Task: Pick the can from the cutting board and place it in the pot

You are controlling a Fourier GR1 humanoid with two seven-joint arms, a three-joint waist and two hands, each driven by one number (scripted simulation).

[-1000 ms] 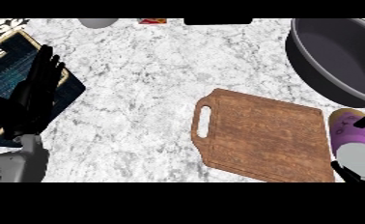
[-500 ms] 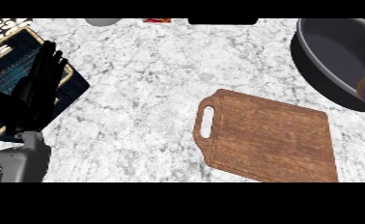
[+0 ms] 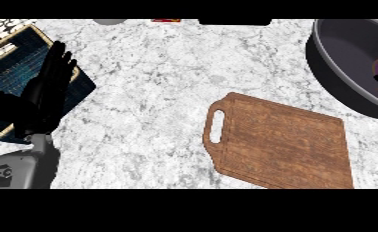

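At the left edge of the frame the left robot hand (image 3: pixel 50 93) stands open, fingers straight and pointing up, holding nothing; it rests over a dark blue mat (image 3: pixel 29 68) on the marble bench (image 3: pixel 155 96). Along the top edge sit a pale round object, a small red item and a dark shape, all cut off and too partial to name.

Lower right of centre lies the wooden cutting board (image 3: pixel 284 146), handle slot toward the left, its long side running from there toward the lower right corner. Its top is bare: no can shows on it. In the upper right the dark pot (image 3: pixel 332 71) is cut by the frame edge; a faint purple tint near its inner right side might be the can, but I cannot tell.

The right robot hand is out of view, so its fingers cannot be judged. The pot lies far to the right of the visible hand, so the right arm is likely the nearer one.
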